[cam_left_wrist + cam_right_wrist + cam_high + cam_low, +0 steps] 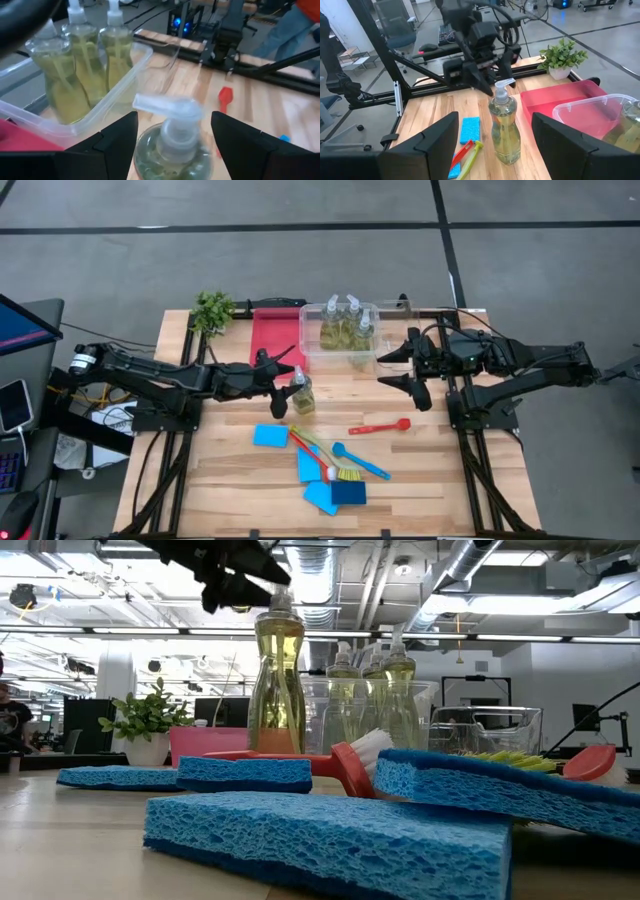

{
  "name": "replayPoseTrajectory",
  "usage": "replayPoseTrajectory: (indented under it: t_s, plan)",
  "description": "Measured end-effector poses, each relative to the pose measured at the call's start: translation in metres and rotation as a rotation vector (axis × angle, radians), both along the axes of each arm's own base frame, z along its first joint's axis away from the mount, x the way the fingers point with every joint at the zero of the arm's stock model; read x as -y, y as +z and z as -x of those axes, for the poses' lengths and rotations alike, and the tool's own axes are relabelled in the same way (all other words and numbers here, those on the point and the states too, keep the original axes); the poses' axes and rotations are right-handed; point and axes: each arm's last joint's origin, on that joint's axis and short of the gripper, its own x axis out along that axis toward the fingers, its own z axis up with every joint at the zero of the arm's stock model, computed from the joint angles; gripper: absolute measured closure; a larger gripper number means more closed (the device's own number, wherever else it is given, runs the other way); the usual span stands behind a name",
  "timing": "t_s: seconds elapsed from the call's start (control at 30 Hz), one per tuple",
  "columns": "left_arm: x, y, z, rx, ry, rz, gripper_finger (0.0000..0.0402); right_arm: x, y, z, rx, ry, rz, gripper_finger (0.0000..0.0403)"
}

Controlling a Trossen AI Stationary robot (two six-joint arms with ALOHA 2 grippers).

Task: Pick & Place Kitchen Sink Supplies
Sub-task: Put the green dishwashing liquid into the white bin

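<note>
My left gripper [283, 387] sits with its fingers spread wide, one to each side of the pump top of a clear bottle of yellow-green liquid [302, 393]. From the left wrist view the pump head [172, 111] sits in the gap between the two dark fingers [112, 137], and I see no contact with either of them. That bottle stands upright on the wooden table [440, 480], just in front of the clear plastic bin [312, 352].

Three more bottles [345, 327] stand upright inside that bin. Beside the bin lies the red tray [272, 337], and past the tray, at the table's back corner, a small green potted plant [212, 310].

My right gripper [398, 369] hangs open over bare table just beside the bin, holding nothing and pointing across at the standing bottle.

Toward the front of the table the other supplies lie scattered. A red spatula [380, 425] lies by itself near the right arm. A light blue sponge [270, 436] lies flat in front of the standing bottle. Further forward, a yellow brush [322, 450] and a red-handled one cross over a light blue sponge [309, 465] beside a blue brush, with one more light blue sponge [320, 498] and a darker blue sponge [349, 493] touching each other at the front.
</note>
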Motion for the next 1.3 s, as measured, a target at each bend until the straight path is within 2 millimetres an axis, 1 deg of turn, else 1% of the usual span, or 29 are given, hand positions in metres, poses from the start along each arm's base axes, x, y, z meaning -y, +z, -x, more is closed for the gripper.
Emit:
replayPoseTrajectory:
  t_s: [0.2, 0.4, 0.9, 1.07, 1.3]
  plan:
    - [-0.002, -0.021, -0.020, -0.025, 0.008, 0.016, 0.0147, 0.000, -0.001, 0.000, -0.008, 0.000, -0.002, 0.0158]
    - [0.000, -0.028, -0.036, 0.052, 0.007, 0.025, 0.0147, 0.000, -0.002, 0.000, -0.019, 0.000, -0.002, 0.0158]
    - [0.000, -0.026, -0.038, 0.077, 0.007, 0.023, 0.0150, 0.000, -0.005, 0.001, -0.057, 0.003, 0.000, 0.0158]
    - [0.000, -0.026, -0.038, 0.081, 0.009, 0.023, 0.0175, 0.000, -0.006, 0.001, -0.060, 0.003, 0.001, 0.0158]
    - [0.000, -0.025, -0.038, 0.090, 0.009, 0.025, 0.0232, 0.000, -0.006, 0.001, -0.060, 0.003, 0.001, 0.0158]
